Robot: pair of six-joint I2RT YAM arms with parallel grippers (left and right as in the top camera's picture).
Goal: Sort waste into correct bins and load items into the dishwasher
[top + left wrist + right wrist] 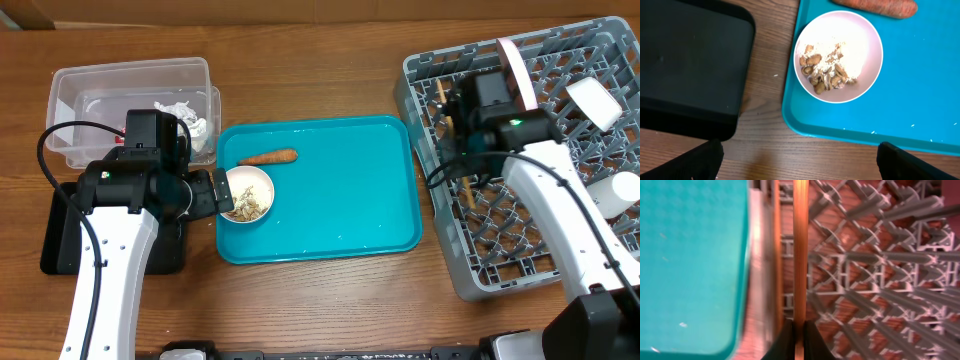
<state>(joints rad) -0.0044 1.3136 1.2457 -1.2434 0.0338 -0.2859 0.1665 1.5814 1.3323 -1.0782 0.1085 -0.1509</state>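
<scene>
A small white bowl [247, 193] of beige food scraps [825, 72] sits at the left of the teal tray [340, 215]. An orange carrot piece [270, 157] lies behind it. My left gripper [226, 193] is open and empty, right beside the bowl's left rim; in the left wrist view [800, 167] its fingers hang over bare wood. The black tray [690, 65] lies under the left arm. The clear tub [130, 95] holds white tissue [185, 115]. My right gripper [800, 335] is shut on a wooden chopstick [800, 255] over the left edge of the grey rack [530, 200].
A second chopstick [776, 255] lies beside the held one along the rack wall. A white plate [515, 62] stands upright in the rack, with white dishes [595, 100] at its right side. The teal tray's edge [690, 265] lies just left of the rack.
</scene>
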